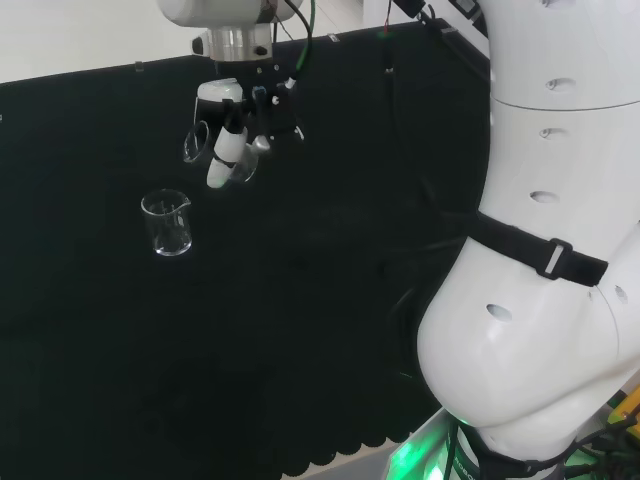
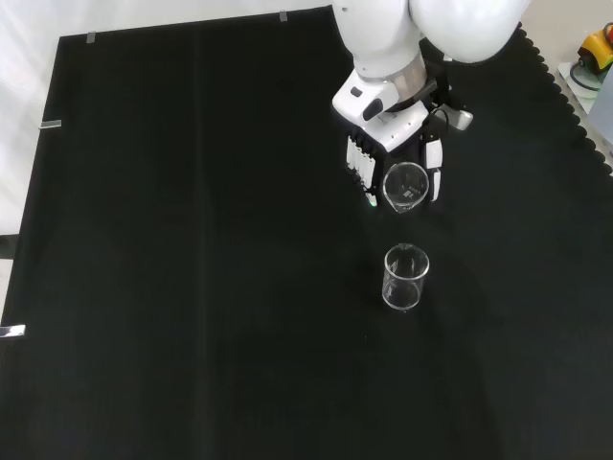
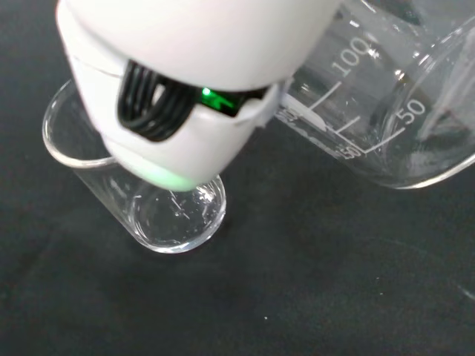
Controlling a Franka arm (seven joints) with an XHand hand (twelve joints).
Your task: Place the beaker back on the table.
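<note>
My hand [image 1: 232, 118] hangs over the black cloth, fingers curled round a clear graduated beaker [image 1: 197, 143]. The front view shows this beaker [image 2: 405, 185] tipped, with its mouth facing the camera, between the fingers [image 2: 361, 163] and thumb of the hand [image 2: 388, 129]. A second clear beaker [image 1: 167, 222] stands upright on the cloth just beside the hand; in the front view this standing beaker [image 2: 405, 276] is nearer the camera than the held one. In the wrist view the held beaker [image 3: 386, 126] lies past a white finger [image 3: 185, 81], and the standing beaker [image 3: 171, 215] is below.
The arm's big white links [image 1: 545, 250] take up the right of the head view. Cables [image 1: 392, 70] run over the cloth near its far edge. A coloured object [image 2: 596, 48] sits off the cloth at the front view's top right.
</note>
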